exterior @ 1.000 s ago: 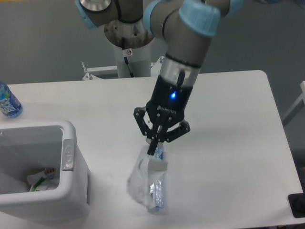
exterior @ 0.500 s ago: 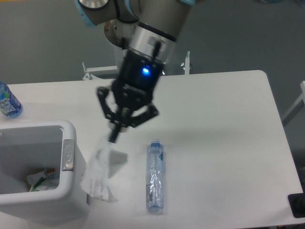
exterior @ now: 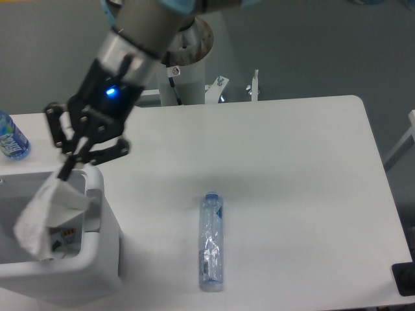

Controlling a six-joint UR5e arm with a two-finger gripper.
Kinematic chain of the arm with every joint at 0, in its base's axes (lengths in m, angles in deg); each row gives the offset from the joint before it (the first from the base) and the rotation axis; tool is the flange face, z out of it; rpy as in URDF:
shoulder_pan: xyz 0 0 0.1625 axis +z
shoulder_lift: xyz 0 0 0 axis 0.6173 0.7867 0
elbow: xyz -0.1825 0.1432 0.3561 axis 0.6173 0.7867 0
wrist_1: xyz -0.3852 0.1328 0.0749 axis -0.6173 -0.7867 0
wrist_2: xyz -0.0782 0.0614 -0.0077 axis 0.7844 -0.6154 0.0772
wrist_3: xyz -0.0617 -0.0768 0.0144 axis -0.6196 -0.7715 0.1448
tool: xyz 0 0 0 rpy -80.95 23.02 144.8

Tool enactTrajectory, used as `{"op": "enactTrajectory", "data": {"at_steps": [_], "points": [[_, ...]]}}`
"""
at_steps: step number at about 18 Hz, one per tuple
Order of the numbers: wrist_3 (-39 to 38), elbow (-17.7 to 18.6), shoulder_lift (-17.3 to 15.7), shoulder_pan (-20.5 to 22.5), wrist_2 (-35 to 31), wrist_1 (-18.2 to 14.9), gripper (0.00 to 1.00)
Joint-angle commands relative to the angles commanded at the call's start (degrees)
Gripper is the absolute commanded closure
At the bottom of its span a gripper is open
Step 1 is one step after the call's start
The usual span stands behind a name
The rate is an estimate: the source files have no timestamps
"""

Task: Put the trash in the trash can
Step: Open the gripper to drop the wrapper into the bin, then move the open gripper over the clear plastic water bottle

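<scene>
Risk comes mainly from the position of the white paper wrapper (exterior: 42,217), which hangs from the gripper (exterior: 67,172) above the opening of the trash can (exterior: 97,272); the gripper fingers are closed on the top edge of the wrapper and carry it clear of the worktop (exterior: 298,194). The paper is loose and hangs close to the right wall of the can, so if the gripper releases now, I judge that it may catch on the thick rim or slide outside; a light sheet can also stick to a finger. The clear plastic bottle (exterior: 211,240) lies flat on the worktop, well apart from the can; being round, it may roll when it is grasped.

The can is cut off at the left and bottom edges; something with colours lies inside it, partly hidden behind the wrapper. The fingertips are dark and slightly blurred, so the exact grip I cannot tell. An upright bottle with blue label (exterior: 10,139) is half out of view.
</scene>
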Motion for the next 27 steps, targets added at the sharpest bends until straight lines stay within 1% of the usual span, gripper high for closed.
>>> {"op": "enactTrajectory", "data": {"at_steps": [1,2,3,4,5,7,9,11,14,17,19,20,21,23,24,27], "points": [[0.6,0.0,0.0,-0.1,0.0,0.1,0.56],[2.0,0.0,0.0,-0.1,0.0,0.0,0.30],[3.2,0.0,0.0,-0.1,0.0,0.0,0.13],[3.3,0.0,-0.1,-0.1,-0.1,-0.1,0.02],[2.9,-0.1,-0.2,-0.1,-0.1,-0.2,0.00],[2.6,-0.1,-0.3,0.3,-0.3,-0.3,0.00],[2.5,-0.1,-0.3,2.0,-0.4,-0.3,0.00],[1.8,-0.6,-0.5,4.6,-0.3,-0.4,0.00],[-2.3,-1.1,-0.5,9.4,-0.4,-0.4,0.00],[-1.8,-1.7,-0.6,15.0,-0.4,-0.3,0.00],[-1.7,-3.1,0.1,17.2,-0.7,0.3,0.00],[-1.8,-3.4,0.7,17.5,-2.1,1.3,0.00],[-1.8,-3.5,1.4,17.8,-5.1,2.0,0.00],[-1.7,-4.0,2.5,17.8,-11.8,2.1,0.00],[-1.3,-4.2,3.3,17.8,-13.7,2.3,0.00],[1.4,-5.1,6.2,17.8,-15.5,2.5,0.00]]}}
